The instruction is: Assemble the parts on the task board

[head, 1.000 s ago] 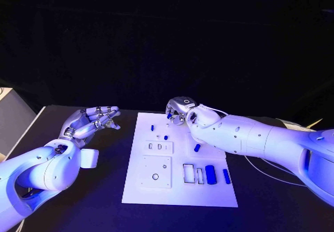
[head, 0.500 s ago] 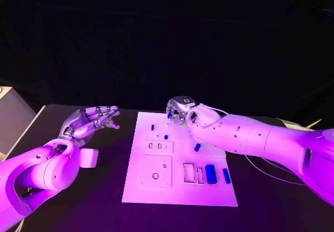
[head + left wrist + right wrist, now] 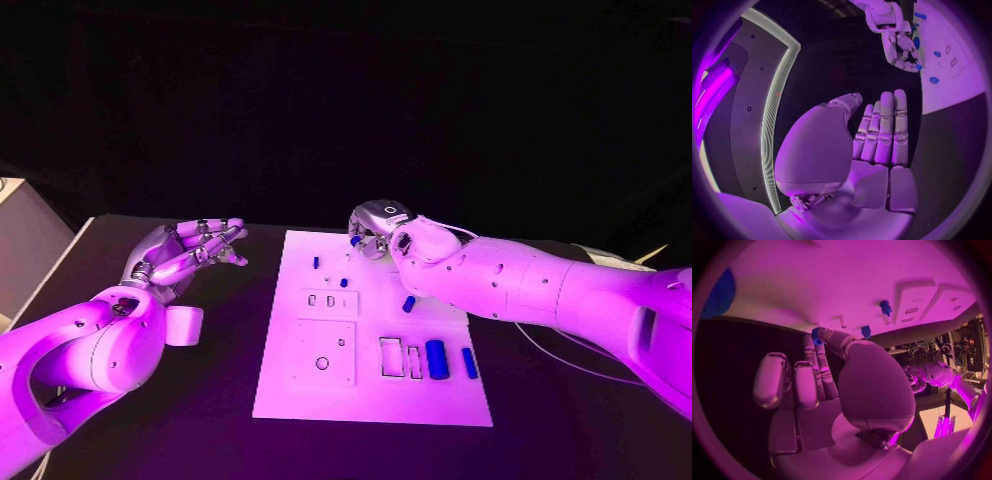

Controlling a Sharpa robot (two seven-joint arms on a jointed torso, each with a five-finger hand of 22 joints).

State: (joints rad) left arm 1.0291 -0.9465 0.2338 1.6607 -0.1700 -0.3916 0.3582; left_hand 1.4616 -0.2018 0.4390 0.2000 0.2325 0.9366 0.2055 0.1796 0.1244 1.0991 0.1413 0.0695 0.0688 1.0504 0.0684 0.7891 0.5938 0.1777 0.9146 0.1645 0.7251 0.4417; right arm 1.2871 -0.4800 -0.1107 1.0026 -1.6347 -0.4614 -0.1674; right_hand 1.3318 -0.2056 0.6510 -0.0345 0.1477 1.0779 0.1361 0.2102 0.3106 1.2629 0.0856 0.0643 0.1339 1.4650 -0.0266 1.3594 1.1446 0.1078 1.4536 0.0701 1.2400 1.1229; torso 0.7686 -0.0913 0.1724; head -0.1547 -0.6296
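head camera looking down, wrist cameras close, sharing task board (image 3: 372, 340)

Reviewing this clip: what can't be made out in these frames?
- Right hand fingertips: head view, hidden behind its own palm; whether they pinch the blue part is unclear in the right wrist view.
- Board holes: too small to read.
- Board's far edge: covered by the right hand, head view.
- Left hand: holds nothing visible.

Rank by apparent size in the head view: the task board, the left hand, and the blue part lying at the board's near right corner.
1. task board, by far the largest.
2. left hand, hovering beside the board off its left edge; it may sit nearer the camera, but the gap is clear.
3. blue part, a slim bar, smallest.
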